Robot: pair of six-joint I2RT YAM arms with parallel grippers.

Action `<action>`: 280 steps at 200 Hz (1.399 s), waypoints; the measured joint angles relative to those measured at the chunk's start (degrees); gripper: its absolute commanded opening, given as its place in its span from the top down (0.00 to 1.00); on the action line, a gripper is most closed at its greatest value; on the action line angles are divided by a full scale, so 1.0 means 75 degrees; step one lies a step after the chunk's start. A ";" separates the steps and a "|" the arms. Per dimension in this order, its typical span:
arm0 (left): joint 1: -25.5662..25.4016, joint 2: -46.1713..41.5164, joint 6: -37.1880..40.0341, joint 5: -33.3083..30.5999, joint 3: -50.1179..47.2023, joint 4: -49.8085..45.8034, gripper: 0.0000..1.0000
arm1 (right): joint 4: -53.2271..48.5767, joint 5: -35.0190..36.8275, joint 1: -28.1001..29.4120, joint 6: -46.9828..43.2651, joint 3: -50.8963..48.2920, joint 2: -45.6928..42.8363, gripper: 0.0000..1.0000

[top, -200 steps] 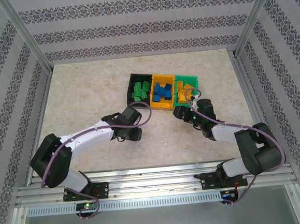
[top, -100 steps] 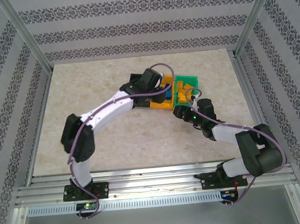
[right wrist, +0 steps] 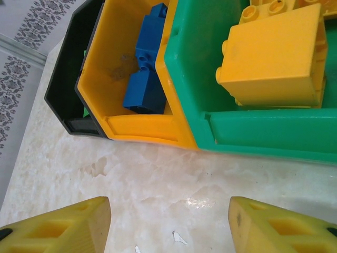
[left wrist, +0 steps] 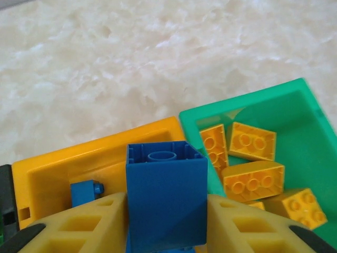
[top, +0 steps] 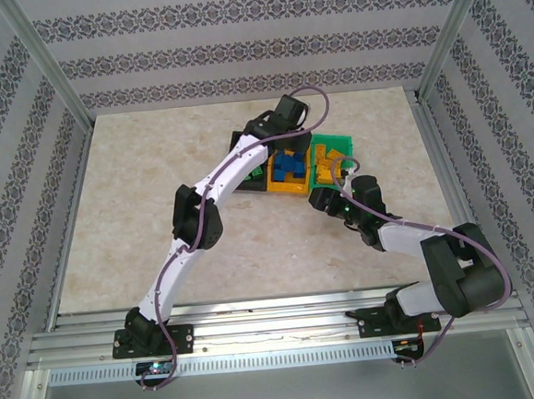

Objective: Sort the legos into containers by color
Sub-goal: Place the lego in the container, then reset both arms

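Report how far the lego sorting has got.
Done: green bricks sit in the black bin, blue bricks in the orange bin, yellow bricks in the green bin. In hand: the left gripper holds a blue brick over the orange bin. Left: release it there, it seems.
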 measured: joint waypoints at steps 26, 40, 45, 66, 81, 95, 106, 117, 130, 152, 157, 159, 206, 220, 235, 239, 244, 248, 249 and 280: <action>0.0070 0.0105 0.0073 0.0006 -0.0044 -0.0020 0.47 | -0.0012 0.0026 0.0000 -0.0003 0.0000 0.0000 0.39; 0.0099 0.0099 0.0099 0.0061 -0.0044 -0.0052 0.45 | -0.0015 0.0026 0.0000 -0.0003 0.0000 0.0000 0.39; 0.0102 0.0090 0.0093 0.0093 -0.0044 -0.0061 0.45 | -0.0012 0.0026 0.0000 -0.0003 0.0000 0.0000 0.39; 0.0096 -0.0332 0.0093 0.0236 -0.0705 -0.0029 0.43 | -0.0015 0.0026 0.0000 -0.0006 0.0000 0.0000 0.39; 0.0082 -0.1090 0.0093 0.0318 -0.1845 0.0213 0.39 | -0.0015 0.0026 0.0000 -0.0006 0.0000 0.0000 0.39; 0.0082 -0.2101 0.0090 0.0370 -0.3273 0.0647 0.39 | -0.0015 0.0038 0.0000 -0.0012 0.0000 0.0000 0.39; 0.0055 -0.2981 0.0087 0.0393 -0.4447 0.1192 0.35 | -0.0026 0.0064 0.0000 -0.0023 0.0000 0.0000 0.38; 0.0047 -0.4071 0.0070 0.0393 -0.5843 0.1938 0.31 | -0.0073 0.0085 -0.0038 -0.0035 0.0000 -0.0006 0.38; 0.0047 -0.5316 0.0064 0.0326 -0.7364 0.2684 0.27 | -0.0143 0.0119 -0.0125 -0.0064 -0.0003 -0.0052 0.38; 0.0052 -0.7224 0.0035 -0.0003 -0.9690 0.4022 0.20 | -0.0198 0.0210 -0.0268 -0.0169 -0.0006 -0.0242 0.38; 0.0055 -0.7597 0.0041 -0.0105 -1.0156 0.4272 0.17 | -0.0201 0.0227 -0.0303 -0.0178 -0.0006 -0.0286 0.37; 0.0061 -0.7729 0.0032 -0.0154 -1.0354 0.4403 0.16 | -0.0201 0.0236 -0.0300 -0.0198 -0.0009 -0.0303 0.37; 0.0283 -1.0180 0.0149 -0.1629 -1.3898 0.5945 0.00 | -0.0493 0.0469 -0.0632 -0.0580 -0.0017 -0.0720 0.32; 0.0487 -1.0791 0.0213 -0.2025 -1.4775 0.6336 0.00 | -0.0662 0.0603 -0.0868 -0.0752 -0.0079 -0.1084 0.30; 0.0790 -1.1409 0.0323 -0.2381 -1.5647 0.6883 0.00 | -0.0947 0.0688 -0.1172 -0.0880 -0.0108 -0.1562 0.26; 0.0903 -1.1564 0.0379 -0.2483 -1.5897 0.7076 0.00 | -0.1049 0.0697 -0.1274 -0.0898 -0.0108 -0.1711 0.26; 0.1035 -1.1721 0.0420 -0.2608 -1.6180 0.7309 0.00 | -0.1157 0.0697 -0.1384 -0.0924 -0.0108 -0.1883 0.24; 0.1128 -1.1817 0.0443 -0.2672 -1.6381 0.7507 0.00 | -0.1288 0.0694 -0.1483 -0.0965 -0.0105 -0.2028 0.23; 0.1166 -1.1852 0.0443 -0.2707 -1.6451 0.7560 0.00 | -0.1309 0.0697 -0.1498 -0.0970 -0.0105 -0.2055 0.23; 0.2477 -1.2313 0.0440 -0.2897 -1.7558 0.8536 0.00 | -0.2276 0.1224 -0.1941 -0.1247 0.0015 -0.3040 0.09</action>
